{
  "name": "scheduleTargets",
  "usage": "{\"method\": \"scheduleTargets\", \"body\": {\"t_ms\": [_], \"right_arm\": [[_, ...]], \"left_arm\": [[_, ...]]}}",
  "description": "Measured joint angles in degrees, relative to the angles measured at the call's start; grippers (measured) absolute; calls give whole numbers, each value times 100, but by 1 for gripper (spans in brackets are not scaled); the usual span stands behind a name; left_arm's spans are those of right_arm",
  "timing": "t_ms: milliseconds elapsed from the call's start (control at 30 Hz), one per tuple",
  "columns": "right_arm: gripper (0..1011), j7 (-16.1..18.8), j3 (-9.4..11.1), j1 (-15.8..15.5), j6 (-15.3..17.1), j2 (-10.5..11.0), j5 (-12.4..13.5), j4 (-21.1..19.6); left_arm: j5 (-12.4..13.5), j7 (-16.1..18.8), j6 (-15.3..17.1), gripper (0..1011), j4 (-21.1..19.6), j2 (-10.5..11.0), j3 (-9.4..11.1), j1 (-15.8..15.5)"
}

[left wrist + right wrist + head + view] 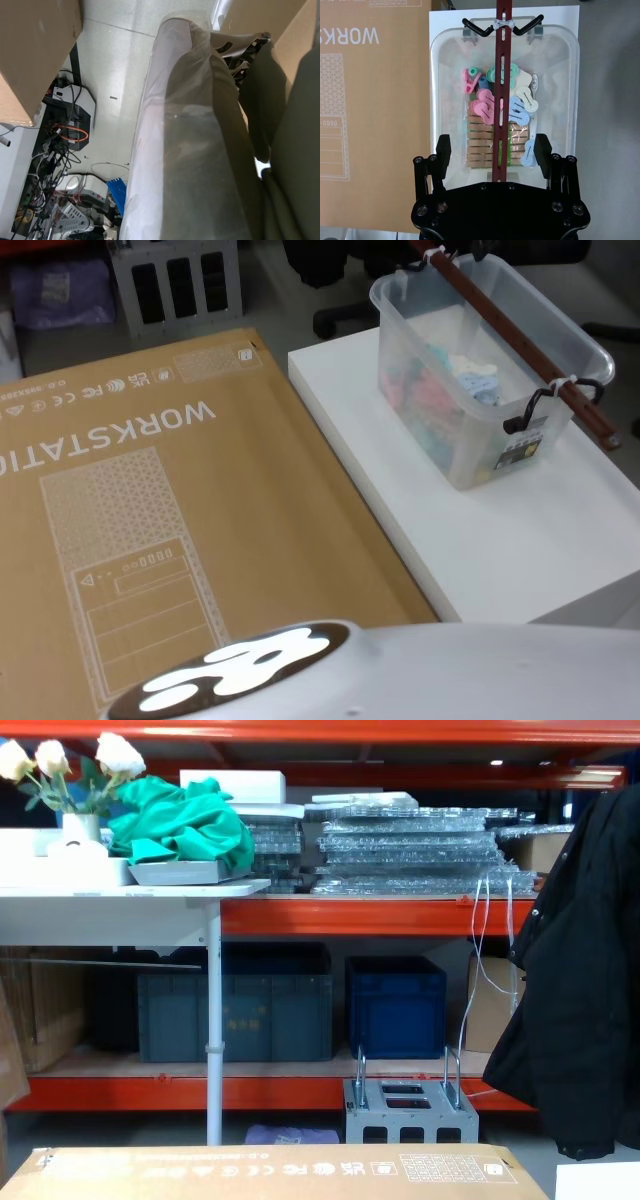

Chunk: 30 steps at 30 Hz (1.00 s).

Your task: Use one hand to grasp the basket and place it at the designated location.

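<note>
Translucent whitish plastic basket point(440, 430) on white worktop point(500, 550), far right of scene, long axis running near to far. Reddish-brown bar handle point(520, 340) laid lengthwise over the rim, overhanging both ends, fixed with white ties point(437, 255) to black hook brackets point(530, 412). Barcode sticker point(522, 450) on the near end wall. Inside: loose plastic clothes pegs point(482, 105) in pink, blue, green and white, piled on a clear bag of wooden pegs point(479, 142).

Same basket point(436, 60) from above in right wrist view, bar handle point(503, 15) straight down its middle. Black right gripper point(493, 145) over the basket's near end, centred on the bar. Jaws spread wide, one either side of the handle, clear of it sideways, pinching nothing. Touching the bar or apart: cannot tell.

Brown cardboard box point(150, 500) printed WORKSTATION lying flat left of the worktop, edge just beside it. Glossy white robot shell point(480, 670) at near edge of head view.

Left wrist view: plastic-wrapped grey surface point(190, 150) close up, cable clutter point(55, 145) on pale floor point(120, 60) beyond.

Chest view: cardboard box point(270, 1170) low in front, worktop point(600, 1182) corner at lower right, orange shelving point(350, 915) behind with dark blue crates point(395, 1005), black coat point(580, 970) hanging at right.
</note>
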Motion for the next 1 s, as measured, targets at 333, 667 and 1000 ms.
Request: {"method": "scheduleTargets", "body": {"t_ms": [333, 667, 1000], "right_arm": [[1000, 0, 0, 0, 0, 0, 0, 0], [1000, 0, 0, 0, 0, 0, 0, 0], [1000, 103, -74, 27, -56, -138, -81, 231]], "left_arm": [[0, 0, 0, 0, 0, 0, 0, 0], [0, 0, 0, 0, 0, 0, 0, 0], [0, 0, 0, 0, 0, 0, 0, 0]]}}
